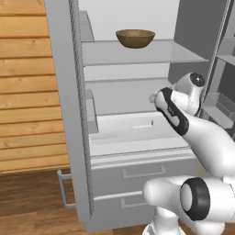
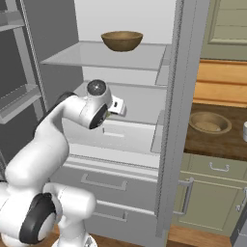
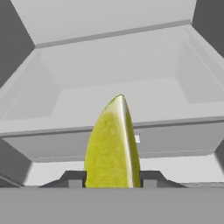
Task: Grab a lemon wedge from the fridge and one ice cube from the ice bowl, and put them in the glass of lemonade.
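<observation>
Gripper: gripper point(image 3: 112, 180) closed on the yellow-green lemon wedge point(image 3: 113, 148), its two dark finger tips point(image 3: 72, 178) pressed on either side of the wedge's lower part; the wedge's pointed end stands up between them.
Wedge position: in the grip, in front of the pale grey fridge drawer point(image 3: 131, 144), above the drawer's near edge.
Arm: white arm with dark joints reaches into the open fridge below the glass shelf point(image 1: 142, 53).
Fridge: tall light-grey fridge point(image 1: 69, 114), both doors swung open, two lower drawers with bar handles shut.
Brown bowl: deep dark-brown wooden bowl point(image 2: 121, 40) sits on the upper glass shelf, well above the hand.
Ice bowl: wide shallow pale tan bowl point(image 2: 209, 122) with pale contents rests on the dark wooden counter point(image 2: 217, 140), right of the fridge.
Lemonade glass: small whitish cup point(image 2: 245, 131) at the right edge of the counter, near the tan bowl, mostly cut off.
</observation>
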Motion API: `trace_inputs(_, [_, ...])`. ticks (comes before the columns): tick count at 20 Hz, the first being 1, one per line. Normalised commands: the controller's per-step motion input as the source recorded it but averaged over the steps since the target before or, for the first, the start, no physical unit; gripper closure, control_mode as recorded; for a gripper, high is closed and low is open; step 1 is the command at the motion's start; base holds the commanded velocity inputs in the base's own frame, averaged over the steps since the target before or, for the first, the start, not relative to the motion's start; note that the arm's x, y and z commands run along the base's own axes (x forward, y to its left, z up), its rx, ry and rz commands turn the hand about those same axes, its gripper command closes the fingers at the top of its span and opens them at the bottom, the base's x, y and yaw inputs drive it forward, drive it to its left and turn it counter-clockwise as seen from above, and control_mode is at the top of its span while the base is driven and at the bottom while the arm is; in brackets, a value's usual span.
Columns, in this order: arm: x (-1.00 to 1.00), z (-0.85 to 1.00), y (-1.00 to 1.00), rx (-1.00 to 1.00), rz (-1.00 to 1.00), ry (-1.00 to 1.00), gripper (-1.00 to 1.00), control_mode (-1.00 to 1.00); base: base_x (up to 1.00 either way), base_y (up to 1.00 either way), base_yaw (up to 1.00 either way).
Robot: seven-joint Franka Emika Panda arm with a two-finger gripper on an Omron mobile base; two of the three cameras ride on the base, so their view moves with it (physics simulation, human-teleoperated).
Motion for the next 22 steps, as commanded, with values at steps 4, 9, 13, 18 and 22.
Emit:
trace_inputs(4, [-1.00,0.95,0.00,0.00,-0.04,0.16,1.00,-1.00,0.00,0.00,0.00])
trace_inputs(9, [-1.00,0.63,0.00,0.00,-0.01,0.16,1.00,-1.00,0.00,0.00,0.00])
trace_inputs(13, [-1.00,0.21,0.00,0.00,0.00,0.01,1.00,-1.00,0.00,0.00,0.00])
trace_inputs(18, [-1.00,0.05,0.00,0.00,0.00,0.00,1.00,-1.00,0.00,0.00,0.00])
trace_inputs(22, [-1.00,0.00,0.01,0.00,0.00,0.00,1.00,-1.00,0.00,0.00,0.00])
